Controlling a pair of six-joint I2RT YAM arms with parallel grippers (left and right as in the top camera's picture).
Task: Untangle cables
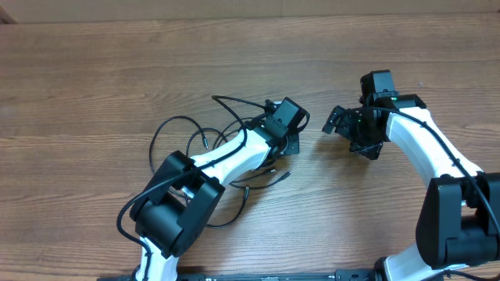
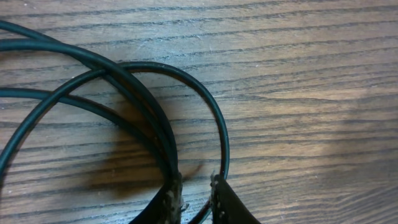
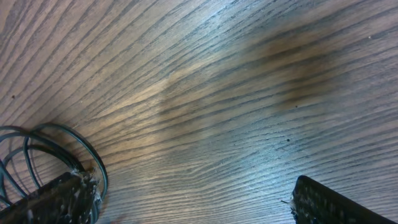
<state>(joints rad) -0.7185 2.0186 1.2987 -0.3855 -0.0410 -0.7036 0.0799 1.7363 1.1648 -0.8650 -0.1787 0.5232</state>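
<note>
A wooden table [image 1: 94, 70] fills every view, brown with dark grain running from 9 to 3 o'clock in the overhead view. Along its 12 o'clock edge lies a paler strip [image 1: 234, 6], possibly a wall or board. The right wrist view shows a pale sheen [image 3: 180, 99] mid-surface and a dark patch [image 3: 298, 68] toward 1 o'clock.

A brown wood-grain counter [image 1: 94, 70] fills every view, its grain running from left edge to right edge. A paler tan strip [image 1: 234, 8] lies along its far edge. Soft glare whitens the wood in the right wrist view.
</note>
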